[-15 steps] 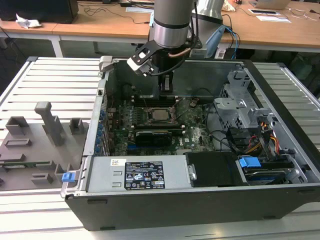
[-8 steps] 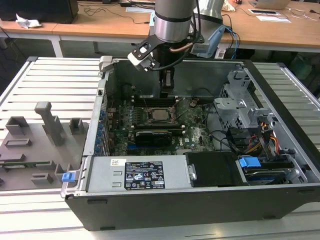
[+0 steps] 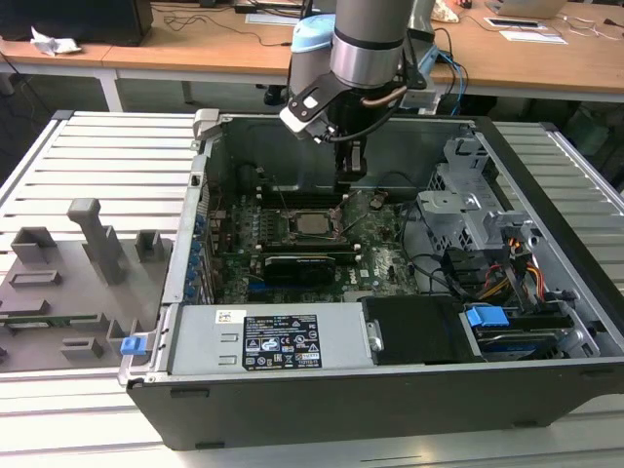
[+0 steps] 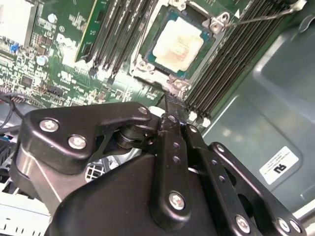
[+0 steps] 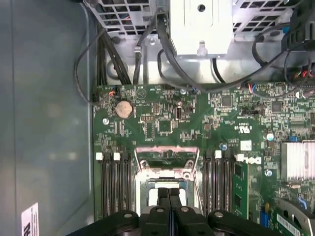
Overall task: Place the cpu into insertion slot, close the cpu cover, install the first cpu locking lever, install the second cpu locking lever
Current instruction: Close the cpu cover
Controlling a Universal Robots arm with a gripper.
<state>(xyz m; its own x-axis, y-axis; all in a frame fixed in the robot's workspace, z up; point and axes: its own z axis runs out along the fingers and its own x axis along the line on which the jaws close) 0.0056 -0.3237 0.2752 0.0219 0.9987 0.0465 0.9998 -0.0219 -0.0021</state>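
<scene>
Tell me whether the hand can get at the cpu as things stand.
Probably yes. The cpu lies in its socket with its silver top bare, and the hand, shut, hangs close by it with nothing between them.

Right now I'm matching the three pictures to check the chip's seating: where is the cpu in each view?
Exterior view: the cpu lies on the motherboard, toward the exterior view's left of the gripper.
Second wrist view: the cpu sits in its socket between black memory slots, beyond the gripper.
First wrist view: the cpu peeks out beside the shut fingers, partly hidden.
Shared landmark: the gripper, close to the cpu in all three.
</scene>
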